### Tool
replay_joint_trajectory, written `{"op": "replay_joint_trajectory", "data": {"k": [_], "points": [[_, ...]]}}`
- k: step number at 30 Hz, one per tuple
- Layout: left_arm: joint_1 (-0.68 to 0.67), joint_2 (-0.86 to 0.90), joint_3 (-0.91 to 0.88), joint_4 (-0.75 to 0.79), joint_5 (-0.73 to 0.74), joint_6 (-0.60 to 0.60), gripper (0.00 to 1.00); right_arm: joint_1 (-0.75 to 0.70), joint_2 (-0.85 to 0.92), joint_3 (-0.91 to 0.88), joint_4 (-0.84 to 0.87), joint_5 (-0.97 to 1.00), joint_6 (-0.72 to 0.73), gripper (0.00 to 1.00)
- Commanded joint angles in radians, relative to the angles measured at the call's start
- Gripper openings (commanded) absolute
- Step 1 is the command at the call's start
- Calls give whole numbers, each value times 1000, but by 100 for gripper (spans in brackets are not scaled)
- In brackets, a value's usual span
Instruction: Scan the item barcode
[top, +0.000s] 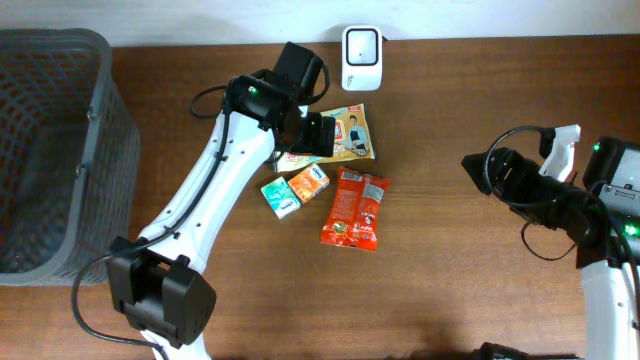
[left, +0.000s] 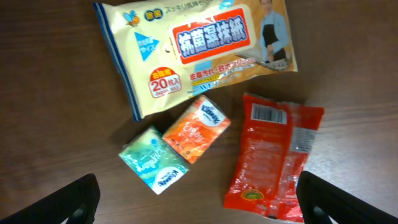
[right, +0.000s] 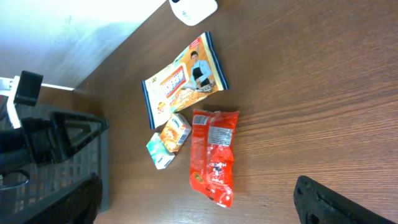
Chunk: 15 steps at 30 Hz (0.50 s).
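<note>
Wet-wipes pack lies flat on the brown worktop, printed face up, near the white scanner at the far edge but not touching it. I see the left claw hovering over the pack's left end in the overhead view, fingers spread wide with nothing between them. Just on the near side of the pack sit an orange tissue pack and a green tissue pack, side by side and touching. To their right, apart from them, is a red snack packet, lying flat with a barcode facing up near its far end. The right claw hangs over bare worktop well off to the right, also wide and empty. A dark mesh basket stands at the left edge, well apart from the items.
</note>
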Motion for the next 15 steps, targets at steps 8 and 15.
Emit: {"op": "replay_joint_trajectory", "data": {"k": [8, 15], "points": [[-5, -12, -122, 51, 57, 7, 99, -2, 104, -8, 10, 66, -10, 99], [-5, -11, -178, 123, 98, 8, 98, 27, 300, -10, 43, 50, -19, 99]]}}
